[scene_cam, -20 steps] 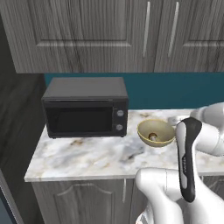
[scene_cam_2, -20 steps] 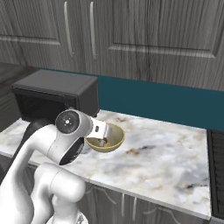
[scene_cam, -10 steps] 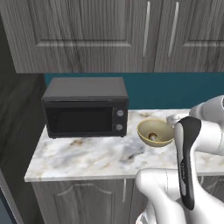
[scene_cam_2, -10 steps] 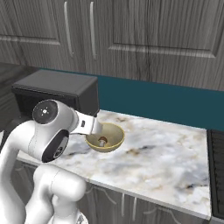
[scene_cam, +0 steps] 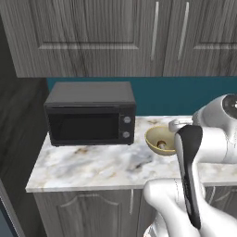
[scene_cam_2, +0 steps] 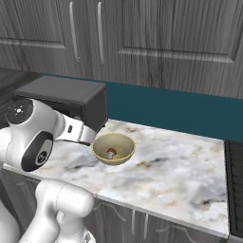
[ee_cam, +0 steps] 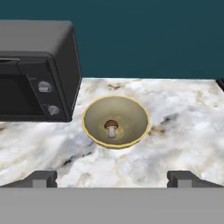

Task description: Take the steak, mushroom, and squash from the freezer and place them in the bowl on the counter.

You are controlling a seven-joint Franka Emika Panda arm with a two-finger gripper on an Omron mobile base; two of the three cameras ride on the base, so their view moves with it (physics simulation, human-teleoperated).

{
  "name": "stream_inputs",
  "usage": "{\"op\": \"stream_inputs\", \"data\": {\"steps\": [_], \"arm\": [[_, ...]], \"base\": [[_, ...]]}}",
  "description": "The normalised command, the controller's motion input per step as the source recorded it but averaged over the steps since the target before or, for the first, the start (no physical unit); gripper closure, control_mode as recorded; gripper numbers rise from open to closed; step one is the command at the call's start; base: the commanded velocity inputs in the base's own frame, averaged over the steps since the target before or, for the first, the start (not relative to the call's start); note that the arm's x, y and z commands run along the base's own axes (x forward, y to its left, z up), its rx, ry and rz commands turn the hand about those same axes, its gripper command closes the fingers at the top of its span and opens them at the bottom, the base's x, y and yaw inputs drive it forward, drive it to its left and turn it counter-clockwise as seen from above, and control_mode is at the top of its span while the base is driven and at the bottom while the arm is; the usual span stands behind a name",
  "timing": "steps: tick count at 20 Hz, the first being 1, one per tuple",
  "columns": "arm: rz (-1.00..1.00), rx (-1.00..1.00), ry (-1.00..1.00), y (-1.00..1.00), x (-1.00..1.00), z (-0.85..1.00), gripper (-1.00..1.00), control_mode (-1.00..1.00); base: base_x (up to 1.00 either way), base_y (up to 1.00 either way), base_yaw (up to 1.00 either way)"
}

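Note:
A yellowish-tan bowl (ee_cam: 92, 127) stands on the marbled counter (ee_cam: 183, 131), just right of the microwave. The mushroom (ee_cam: 111, 127) lies in the bottom of the bowl, brown cap up, and also shows there from the right base (scene_cam_2: 111, 153). My gripper (ee_cam: 111, 179) is open and holds nothing. Its two dark fingertips (ee_cam: 41, 178) stand wide apart on the near side of the bowl, well back from it. From the right base, my hand (scene_cam_2: 76, 133) sits just left of the bowl (scene_cam_2: 102, 154). The steak, squash and freezer are out of view.
A black microwave (scene_cam: 90, 115) occupies the counter's left end, close to the bowl (scene_cam: 150, 138). Grey wood-grain wall cabinets (scene_cam_2: 166, 38) hang above a teal backsplash (ee_cam: 148, 39). Bare marble (scene_cam_2: 180, 166) stretches to the right of the bowl. A dark stove edge (scene_cam_2: 235, 180) shows at far right.
My hand has drawn back from over the bowl toward the near left. The upper arm has swung left in the right base view. The mushroom stays in the bowl.

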Motion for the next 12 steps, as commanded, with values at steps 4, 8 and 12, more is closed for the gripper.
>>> {"op": "stream_inputs", "data": {"steps": [4,8,12], "arm": [[0.00,0.00,0.00,0.07,-0.16,0.12,-1.00,-1.00],[0.00,0.00,-0.05,0.16,-0.08,0.03,-1.00,-1.00],[0.03,0.00,-0.24,0.28,-0.25,0.17,-1.00,-1.00]], "base": [[0.00,0.00,0.00],[0.00,0.00,0.00],[0.00,0.00,0.00]]}}
